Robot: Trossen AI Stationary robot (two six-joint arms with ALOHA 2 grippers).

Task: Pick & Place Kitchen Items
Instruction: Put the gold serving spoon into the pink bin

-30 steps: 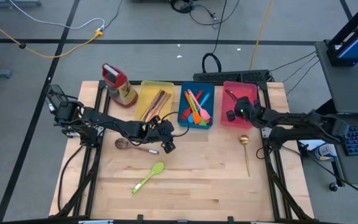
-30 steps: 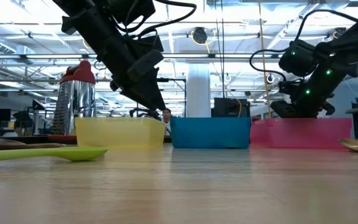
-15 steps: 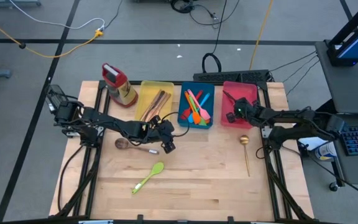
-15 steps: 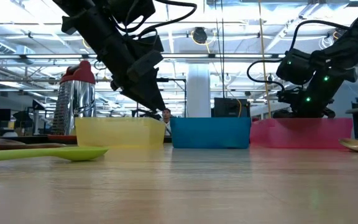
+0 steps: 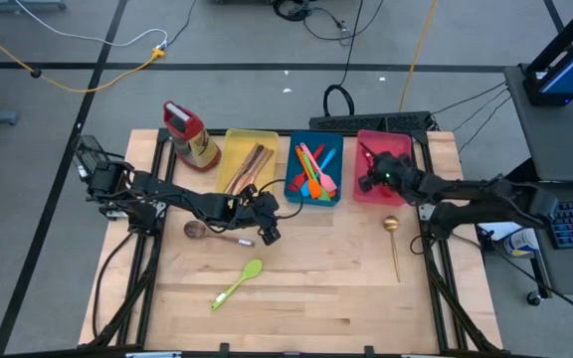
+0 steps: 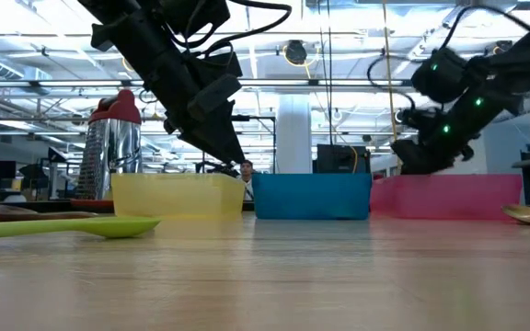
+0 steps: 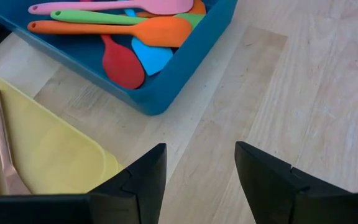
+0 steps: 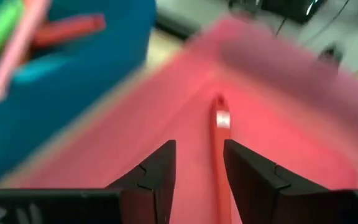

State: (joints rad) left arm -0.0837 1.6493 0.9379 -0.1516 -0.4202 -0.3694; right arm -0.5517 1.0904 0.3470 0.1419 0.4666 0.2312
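Sorting is partly done: the blue tray (image 5: 315,171) at upper centre of the high view already holds coloured plastic utensils (image 5: 313,167), the yellow tray (image 5: 248,159) to its left holds wooden spoons (image 5: 249,165), and the pink tray (image 5: 384,165) to its right holds a slim dark utensil (image 5: 370,154).

Three pieces lie loose on the tabletop (image 5: 306,278): a green spoon (image 5: 238,282) at lower centre-left, a wooden spoon (image 5: 210,232) left of centre, and a gold spoon (image 5: 393,242) at right of centre.

The right gripper (image 5: 369,183) hangs over the pink tray. Its wrist view shows the fingers (image 8: 156,178) spread apart and empty, with a slim red-looking utensil (image 8: 219,155) lying on the tray floor between them. I judge a drop just completed there. The next move probably calls for lifting clear and going down-frame to the gold spoon just below the tray.

The left gripper (image 5: 270,233) sits just below the gap between the yellow and blue trays, beside the wooden spoon. Its fingers (image 7: 137,184) are apart and hold nothing.

The low view shows how high each arm stands, which the high view cannot. It hides the tray contents, which the high view and both wrist views show.
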